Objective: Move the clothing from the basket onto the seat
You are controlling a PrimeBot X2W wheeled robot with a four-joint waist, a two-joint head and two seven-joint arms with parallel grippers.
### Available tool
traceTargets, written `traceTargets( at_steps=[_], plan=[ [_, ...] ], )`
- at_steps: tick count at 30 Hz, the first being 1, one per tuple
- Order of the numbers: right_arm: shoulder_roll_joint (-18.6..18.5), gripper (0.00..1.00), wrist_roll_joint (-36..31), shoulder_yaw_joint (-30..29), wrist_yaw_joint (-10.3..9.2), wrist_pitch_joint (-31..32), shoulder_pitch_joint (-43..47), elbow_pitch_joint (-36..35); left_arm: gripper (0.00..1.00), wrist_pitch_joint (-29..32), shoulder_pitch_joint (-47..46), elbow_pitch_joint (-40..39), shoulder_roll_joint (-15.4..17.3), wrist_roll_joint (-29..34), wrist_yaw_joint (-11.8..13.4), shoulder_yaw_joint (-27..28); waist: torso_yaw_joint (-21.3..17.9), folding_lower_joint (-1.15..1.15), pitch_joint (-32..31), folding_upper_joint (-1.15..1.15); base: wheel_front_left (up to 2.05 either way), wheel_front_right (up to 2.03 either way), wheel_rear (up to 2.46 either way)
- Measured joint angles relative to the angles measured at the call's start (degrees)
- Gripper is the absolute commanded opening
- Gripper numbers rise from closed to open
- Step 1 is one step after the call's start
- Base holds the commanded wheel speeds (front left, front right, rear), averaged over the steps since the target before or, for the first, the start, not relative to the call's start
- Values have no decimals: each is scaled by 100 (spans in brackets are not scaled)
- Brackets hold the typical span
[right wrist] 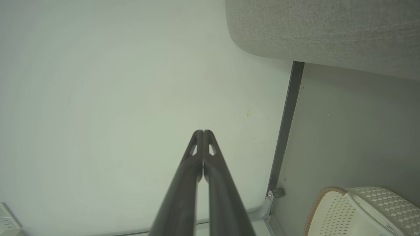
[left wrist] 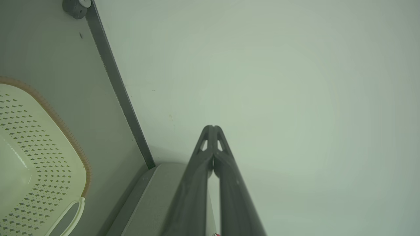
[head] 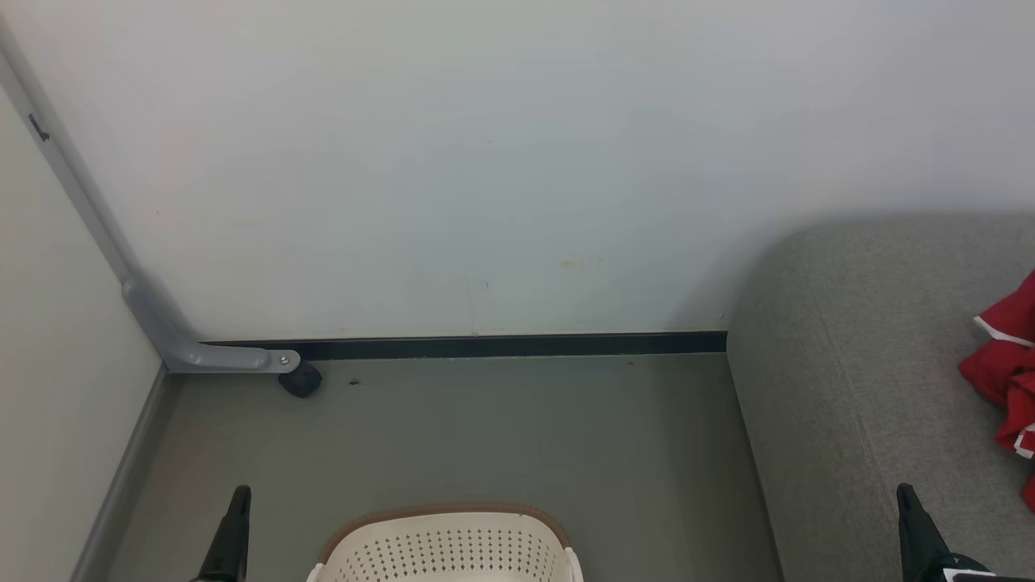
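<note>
The cream-white basket [head: 445,546] with a brown rim stands on the floor at the bottom centre of the head view; its visible inner wall [left wrist: 29,154] holds no clothing. Red clothing with white trim [head: 1007,364] lies on the grey-green seat [head: 857,364] at the far right. My left gripper [head: 238,495] rises at the lower left, left of the basket, its fingers [left wrist: 212,128] pressed together with nothing between them. Over the seat's front part at the lower right, my right gripper [head: 906,493] is likewise shut and empty, its tips [right wrist: 202,132] pointing at the white wall.
A white wall fills the back, with a dark skirting strip [head: 501,346] along the floor. A grey metal bracket with a black caster [head: 301,380] sits in the left corner beside a pale panel [head: 48,364]. Grey floor [head: 485,436] lies between basket and wall.
</note>
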Motion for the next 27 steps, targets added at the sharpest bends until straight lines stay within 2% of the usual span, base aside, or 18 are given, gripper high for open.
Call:
traceTargets(
  at_steps=[27],
  plan=[
    [0,0,0,0,1,0,0,-1,0,0,0,0,-1,0,0,0,0,0,0,0,0,0,0]
  ],
)
